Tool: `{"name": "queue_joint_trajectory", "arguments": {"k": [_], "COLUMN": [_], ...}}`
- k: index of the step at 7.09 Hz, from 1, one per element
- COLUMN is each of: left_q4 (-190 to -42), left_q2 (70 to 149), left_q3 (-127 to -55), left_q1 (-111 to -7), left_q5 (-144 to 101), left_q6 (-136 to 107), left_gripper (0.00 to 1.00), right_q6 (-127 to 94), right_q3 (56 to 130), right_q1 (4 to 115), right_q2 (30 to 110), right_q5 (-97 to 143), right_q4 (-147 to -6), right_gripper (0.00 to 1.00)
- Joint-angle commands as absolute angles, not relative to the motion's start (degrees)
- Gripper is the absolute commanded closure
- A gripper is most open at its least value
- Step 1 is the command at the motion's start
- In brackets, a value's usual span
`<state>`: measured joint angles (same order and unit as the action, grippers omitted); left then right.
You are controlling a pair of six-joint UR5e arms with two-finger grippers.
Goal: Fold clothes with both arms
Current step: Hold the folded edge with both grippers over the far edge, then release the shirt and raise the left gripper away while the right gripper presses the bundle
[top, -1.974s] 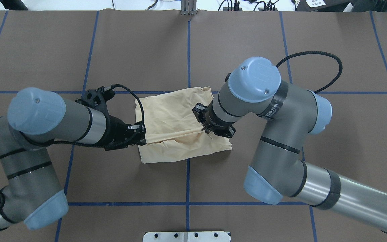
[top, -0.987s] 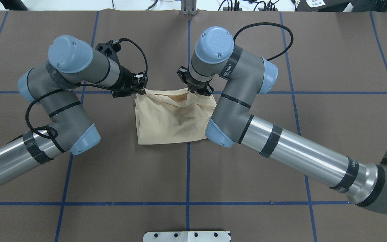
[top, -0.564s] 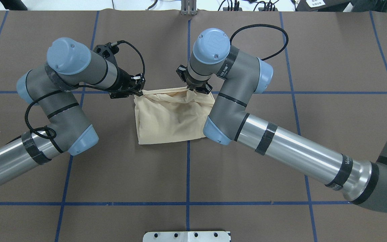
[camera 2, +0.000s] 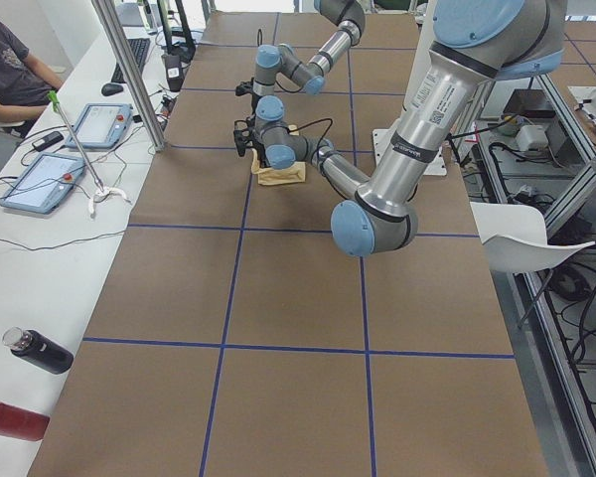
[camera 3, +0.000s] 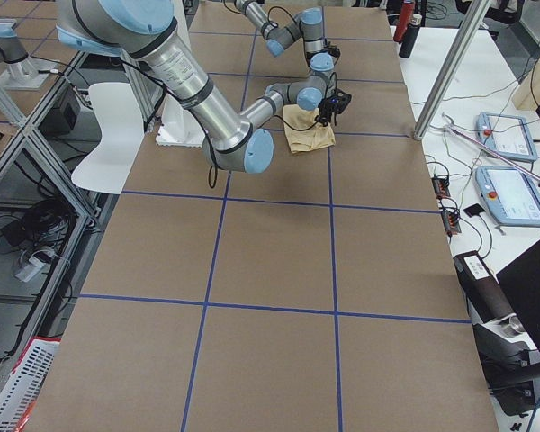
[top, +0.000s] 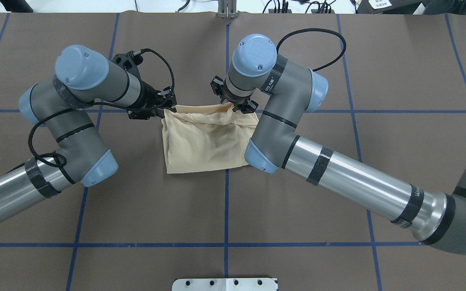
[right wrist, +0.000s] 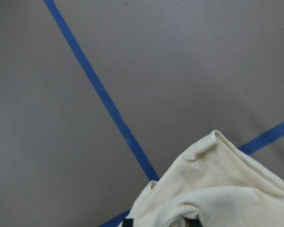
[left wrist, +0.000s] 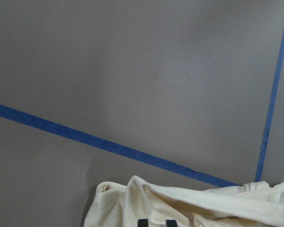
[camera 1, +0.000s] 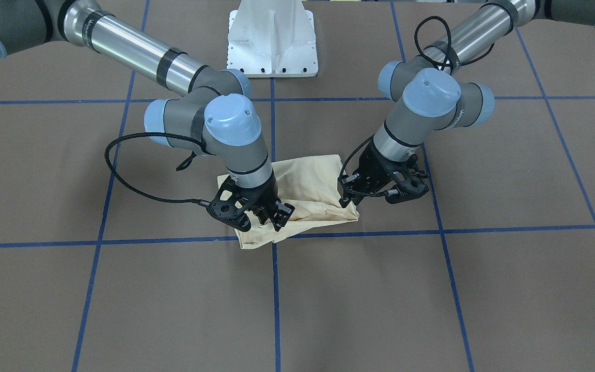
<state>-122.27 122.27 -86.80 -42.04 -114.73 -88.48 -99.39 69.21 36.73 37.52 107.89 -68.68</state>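
At table centre, nearest the robot, the T-shirt (top: 204, 141) lies folded into a compact rectangle, its near edge flat. Along the far edge, the left gripper (top: 163, 109) releases the left corner and the right gripper (top: 236, 107) releases the right corner. Release both corners fully before withdrawal, judged best to keep the layers aligned. Beyond the far edge, bare brown table (top: 297, 60) and blue tape lines (top: 227, 60) allow withdrawal.
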Motion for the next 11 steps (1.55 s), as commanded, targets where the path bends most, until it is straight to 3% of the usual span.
{"name": "queue_joint_trajectory", "arguments": {"k": [1,5,8,11], "left_q4": [-121.7,-121.6,-121.7,-122.1], "left_q2": [120.3,111.4,109.9,108.8], "left_q3": [-88.2,-93.9,-94.1,-94.5], "left_q1": [-46.6,-53.1,-53.4,-53.4], "left_q5": [-119.7,-124.1,-124.1,-124.1], "left_q6": [-83.3,-73.9,-73.0,-72.2], "left_gripper": [0.01,0.01,0.01,0.01], "right_q6": [-96.7,-92.8,-79.4,-74.8], "right_q3": [71.9,73.7,73.0,62.6], "right_q1": [37.8,29.4,29.4,30.6], "right_q2": [37.5,38.8,36.1,30.3], "right_q5": [111.7,106.1,103.6,100.5], "right_q4": [-69.0,-73.0,-78.2,-76.7], "right_gripper": [0.00,0.00,0.00,0.00]}}
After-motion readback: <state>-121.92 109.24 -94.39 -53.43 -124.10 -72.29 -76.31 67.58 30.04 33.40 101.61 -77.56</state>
